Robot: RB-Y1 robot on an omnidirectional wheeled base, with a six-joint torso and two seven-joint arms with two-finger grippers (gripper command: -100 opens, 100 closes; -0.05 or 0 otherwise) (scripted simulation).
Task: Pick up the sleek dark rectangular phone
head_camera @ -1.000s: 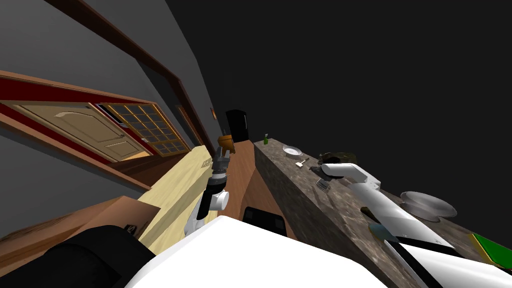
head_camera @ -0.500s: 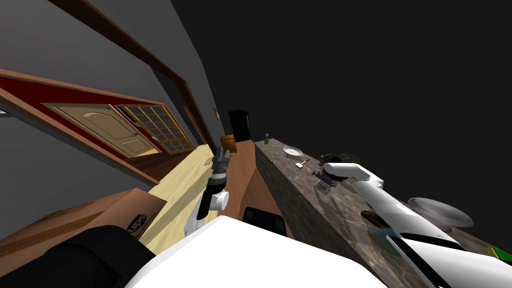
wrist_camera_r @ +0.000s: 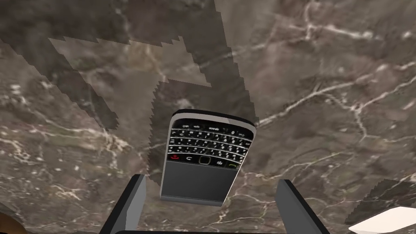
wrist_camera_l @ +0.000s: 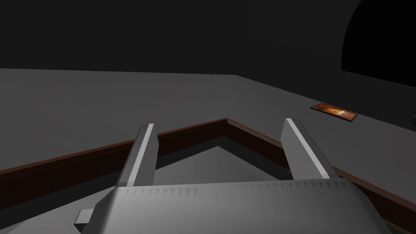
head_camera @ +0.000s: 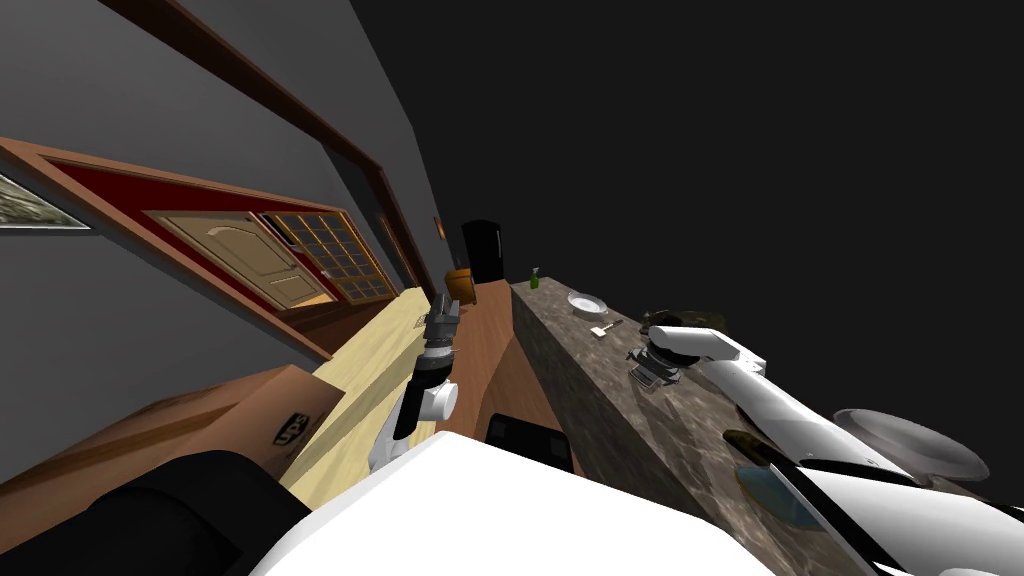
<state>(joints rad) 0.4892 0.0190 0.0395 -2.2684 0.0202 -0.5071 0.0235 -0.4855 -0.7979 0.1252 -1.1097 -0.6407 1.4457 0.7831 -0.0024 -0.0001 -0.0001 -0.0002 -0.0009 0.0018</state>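
The phone [wrist_camera_r: 205,156] is dark, with a small keypad and a blank grey screen, and lies flat on the brown marble counter [wrist_camera_r: 325,101]. My right gripper [wrist_camera_r: 211,179] hangs open just above it, one finger [wrist_camera_r: 134,199] on each side of the phone's screen end, not touching it. From the head camera the phone [head_camera: 648,377] shows as a small dark slab under the right gripper [head_camera: 655,362], near the counter's near edge. My left gripper [head_camera: 443,305] is held up over the floor, and its wrist view shows the left gripper [wrist_camera_l: 219,124] open with nothing in it.
Along the counter [head_camera: 600,420] stand a white plate [head_camera: 585,301], a green bottle [head_camera: 535,279] and a grey bowl [head_camera: 910,445]. A cardboard box [head_camera: 230,425] sits on a pale wooden table [head_camera: 370,370] to my left. A white thing [wrist_camera_r: 386,221] lies near the right gripper.
The head view has swung a little, so my body or head has turned. My right hand stays over the phone and seems a little lower. The left arm has not moved.
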